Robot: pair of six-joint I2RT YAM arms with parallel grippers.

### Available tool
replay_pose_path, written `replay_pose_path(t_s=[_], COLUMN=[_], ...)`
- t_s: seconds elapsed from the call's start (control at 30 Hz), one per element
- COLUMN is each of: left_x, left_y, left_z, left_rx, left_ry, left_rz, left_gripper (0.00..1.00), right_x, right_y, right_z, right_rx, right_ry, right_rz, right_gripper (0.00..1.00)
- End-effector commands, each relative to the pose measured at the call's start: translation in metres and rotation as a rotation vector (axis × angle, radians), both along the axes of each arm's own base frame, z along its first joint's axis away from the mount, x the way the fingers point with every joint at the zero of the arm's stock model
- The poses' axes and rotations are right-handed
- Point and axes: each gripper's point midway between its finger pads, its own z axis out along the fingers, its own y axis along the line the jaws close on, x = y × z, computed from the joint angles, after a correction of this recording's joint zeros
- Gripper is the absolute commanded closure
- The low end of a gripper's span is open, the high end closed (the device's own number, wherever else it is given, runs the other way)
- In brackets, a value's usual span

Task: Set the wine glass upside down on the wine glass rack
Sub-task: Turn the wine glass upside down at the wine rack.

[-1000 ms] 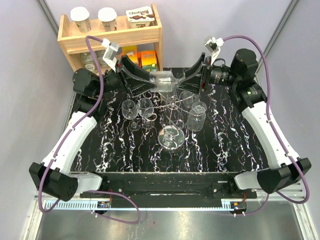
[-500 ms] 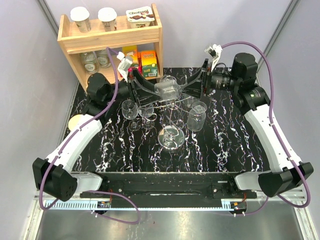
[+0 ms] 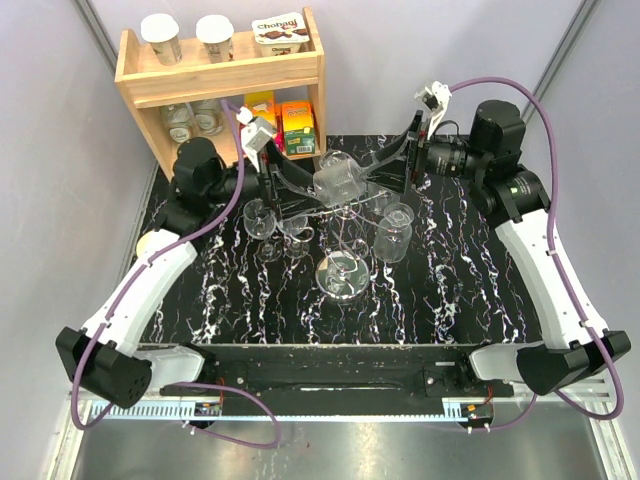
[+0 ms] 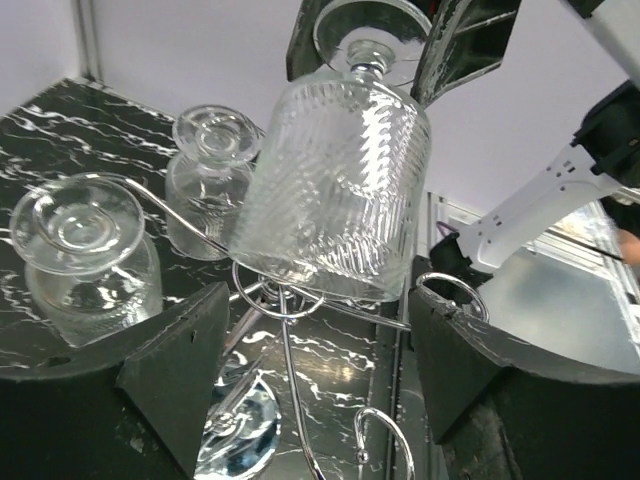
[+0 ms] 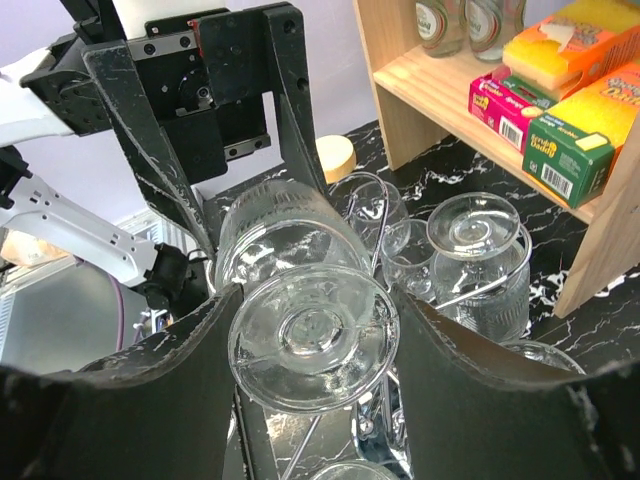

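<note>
Left wrist view: the wine glass (image 4: 335, 190) hangs tilted, rim down, over the wine glass rack (image 4: 284, 360), its foot clamped in the right tool (image 5: 312, 335) (likely to steer it in); the left tool (image 4: 315, 325) stands open, clear of the bowl. Other glasses (image 4: 80, 250) hang inverted on the rack; tubs (image 3: 160, 35) top the wooden shelf (image 3: 225, 72).

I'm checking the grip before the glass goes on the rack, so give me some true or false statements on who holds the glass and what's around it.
The right gripper grips the wine glass by its foot. True.
The left gripper clamps the bowl. False: its fingers stand clear on both sides.
Some other glasses sit foot-up by the wine glass rack. True.
The wooden shelf is bare. False: tubs and cartons sit on it.
</note>
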Motion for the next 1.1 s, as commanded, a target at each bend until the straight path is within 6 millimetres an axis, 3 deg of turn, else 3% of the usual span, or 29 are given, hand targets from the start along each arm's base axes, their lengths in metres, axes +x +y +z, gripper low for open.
replay_pose_path(t_s=[0.0, 0.13, 0.37, 0.53, 0.7, 1.07], left_x=[-0.004, -0.002, -0.001, 0.005, 0.008, 0.007], left_y=[0.016, 0.024, 0.021, 0.011, 0.001, -0.019], left_z=[0.031, 0.047, 0.068, 0.063, 0.067, 0.037], left_rx=[0.061, 0.095, 0.141, 0.268, 0.361, 0.562], left_ry=[-0.228, -0.319, -0.435, -0.48, -0.522, -0.532], left_rz=[0.086, 0.14, 0.103, 0.067, 0.061, 0.018], left_gripper=[0.23, 0.21, 0.13, 0.01, 0.01, 0.01], right_x=[-0.007, -0.004, -0.001, 0.0, 0.001, 0.001], right_y=[-0.002, 0.0, 0.004, 0.005, 0.005, 0.006], right_z=[0.037, 0.035, 0.032, 0.033, 0.031, 0.028], right_rx=[0.032, 0.029, 0.029, 0.028, 0.026, 0.016], right_ry=[-0.118, -0.114, -0.101, -0.101, -0.095, -0.098], right_rz=[-0.004, -0.004, -0.001, -0.003, -0.001, 0.001], right_gripper=[1.0, 1.0, 1.0, 1.0, 1.0, 1.0])
